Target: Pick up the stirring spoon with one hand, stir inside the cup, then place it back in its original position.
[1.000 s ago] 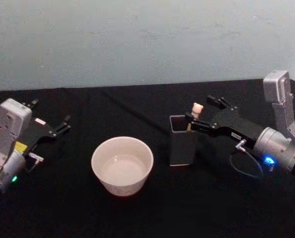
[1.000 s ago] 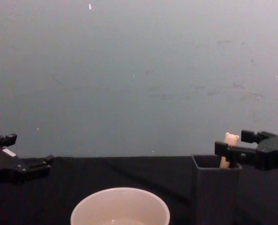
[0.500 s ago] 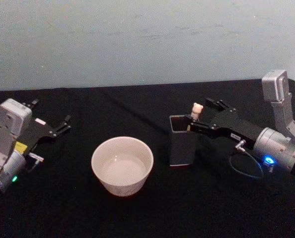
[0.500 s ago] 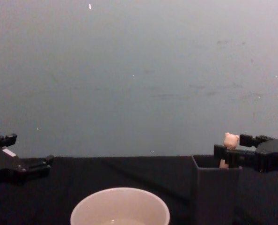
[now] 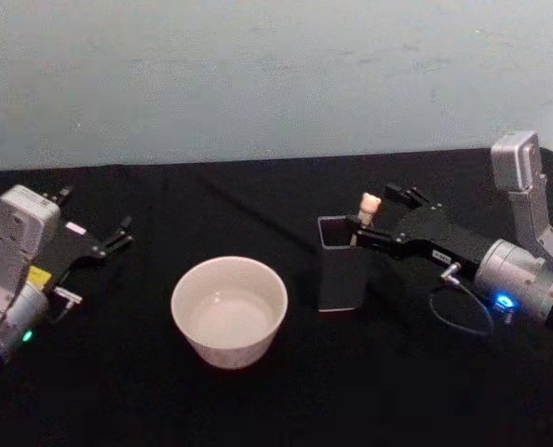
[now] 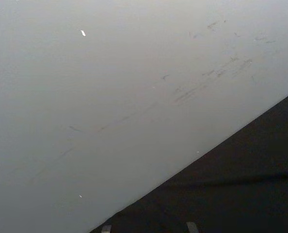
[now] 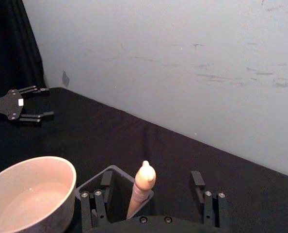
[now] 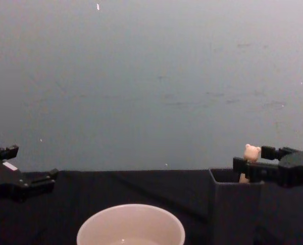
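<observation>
Stirring spoon [image 5: 370, 204]: upright in holder [image 5: 342, 275], right of cup [image 5: 228, 312], bear head above rim. Light, stiff, probably slick; grasp beige handle just under head. My right gripper [image 5: 373, 216]: wide open, straddling handle, empty. Left gripper [image 5: 95, 209]: parked open, left above counter [image 5: 258, 400].

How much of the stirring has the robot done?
Nothing is done yet. The spoon stands in the dark holder, and the cup has no spoon in it. In hand: the right hand is open with a finger on each side of the bear handle, not squeezing. Left: grab, lift, stir in the cup, put the spoon back. The left hand sits open on the left.
</observation>
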Robot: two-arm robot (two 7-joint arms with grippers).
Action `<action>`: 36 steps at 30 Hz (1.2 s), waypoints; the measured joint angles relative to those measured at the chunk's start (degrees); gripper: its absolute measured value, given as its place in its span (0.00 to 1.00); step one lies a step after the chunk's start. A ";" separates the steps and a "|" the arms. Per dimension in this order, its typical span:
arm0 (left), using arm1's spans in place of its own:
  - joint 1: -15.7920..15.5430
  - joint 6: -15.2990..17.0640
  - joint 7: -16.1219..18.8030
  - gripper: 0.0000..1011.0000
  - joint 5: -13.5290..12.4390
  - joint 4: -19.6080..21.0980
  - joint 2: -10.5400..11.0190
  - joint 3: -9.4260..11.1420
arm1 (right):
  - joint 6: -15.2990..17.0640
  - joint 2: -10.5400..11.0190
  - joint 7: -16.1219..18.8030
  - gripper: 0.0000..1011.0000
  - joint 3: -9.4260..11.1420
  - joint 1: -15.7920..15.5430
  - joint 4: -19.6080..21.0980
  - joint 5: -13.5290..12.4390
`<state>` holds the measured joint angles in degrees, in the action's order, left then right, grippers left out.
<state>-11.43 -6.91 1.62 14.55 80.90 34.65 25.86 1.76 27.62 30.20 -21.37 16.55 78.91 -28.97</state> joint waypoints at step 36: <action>0.00 0.00 0.00 0.99 0.00 0.00 0.00 0.00 | -0.12 0.00 0.00 0.22 0.00 0.00 0.01 0.06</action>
<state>-11.43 -6.91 1.62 14.55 80.90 34.65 25.86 1.64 27.62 30.19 -21.37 16.55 78.93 -28.91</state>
